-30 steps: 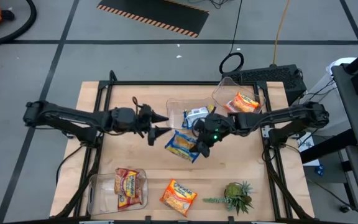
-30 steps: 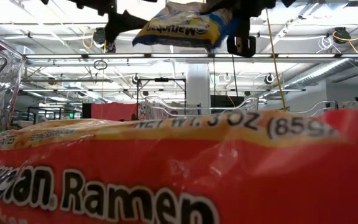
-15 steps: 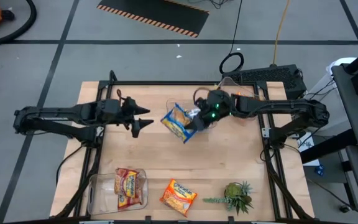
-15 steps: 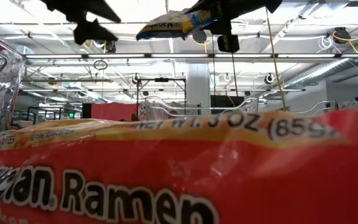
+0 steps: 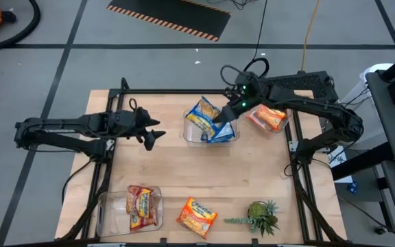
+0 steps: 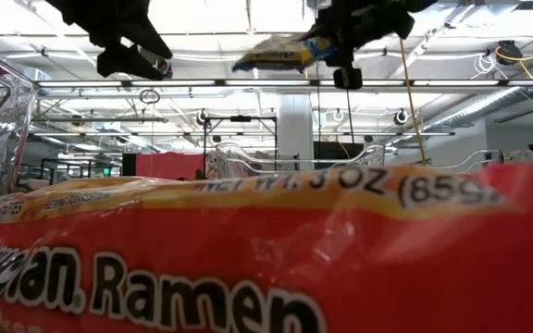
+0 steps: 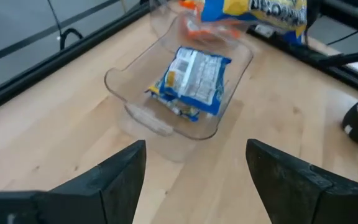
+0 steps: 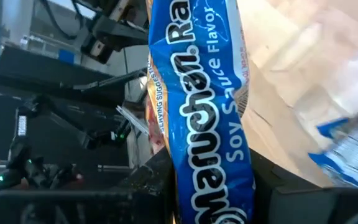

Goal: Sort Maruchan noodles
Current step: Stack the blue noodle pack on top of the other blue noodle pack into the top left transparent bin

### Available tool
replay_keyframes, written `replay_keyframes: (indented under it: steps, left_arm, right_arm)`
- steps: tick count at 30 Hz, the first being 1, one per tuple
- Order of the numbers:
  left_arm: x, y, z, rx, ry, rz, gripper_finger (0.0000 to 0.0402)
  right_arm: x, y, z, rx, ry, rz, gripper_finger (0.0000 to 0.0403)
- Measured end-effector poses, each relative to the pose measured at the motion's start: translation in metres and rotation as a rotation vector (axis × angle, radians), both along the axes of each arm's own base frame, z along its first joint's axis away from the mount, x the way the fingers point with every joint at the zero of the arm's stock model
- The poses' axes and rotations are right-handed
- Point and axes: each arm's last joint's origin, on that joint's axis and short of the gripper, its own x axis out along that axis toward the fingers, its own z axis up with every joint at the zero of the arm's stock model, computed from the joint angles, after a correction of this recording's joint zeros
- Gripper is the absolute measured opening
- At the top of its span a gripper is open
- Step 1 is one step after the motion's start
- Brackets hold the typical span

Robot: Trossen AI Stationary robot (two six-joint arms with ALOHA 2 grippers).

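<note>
From above: the right gripper (image 5: pixel 223 118) holds a blue-and-yellow packet (image 5: pixel 203 113) over the middle clear bin (image 5: pixel 233 134) at the table's far centre, fingers clamped on the wrapper's edge. A second blue packet (image 5: pixel 221 132) lies inside that bin. The left gripper (image 5: pixel 154 130) hangs over bare wood to the bin's left, its fingers apart and holding nothing. A far-right bin (image 5: pixel 284 122) holds an orange packet (image 5: pixel 267 117); a near-left bin (image 5: pixel 105 213) holds a red-brown packet (image 5: pixel 141 208); another orange packet (image 5: pixel 197 216) lies loose on the table (image 5: pixel 156 171) near the front edge, with a small green plant (image 5: pixel 260 216) to its right.

At table height: the loose orange packet (image 6: pixel 248 259) fills the foreground, while the held packet (image 6: pixel 280 54) hangs high beneath the right gripper (image 6: pixel 327 42) — the left gripper (image 6: pixel 132 42) sits well apart, at the same height.

Left wrist: the 2 dark fingers (image 7: pixel 120 177) stand wide apart, looking towards the middle bin (image 7: pixel 129 78) and the packet (image 7: pixel 194 78) lying in it; the held packet (image 7: pixel 260 9) shows above the bin's far side.

Right wrist: the blue wrapper (image 8: pixel 201 106), marked soy sauce flavor, is pinched between that arm's fingers (image 8: pixel 151 186).
</note>
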Motion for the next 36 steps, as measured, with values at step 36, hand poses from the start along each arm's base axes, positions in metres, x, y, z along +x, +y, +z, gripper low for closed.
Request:
replay_keyframes:
  steps: [36]
  left_arm:
    - [0.072, 0.006, -0.039, -0.131, -0.060, 0.146, 0.0280]
  right_arm:
    - [-0.006, -0.058, -0.103, -0.211, 0.187, 0.330, 0.0118]
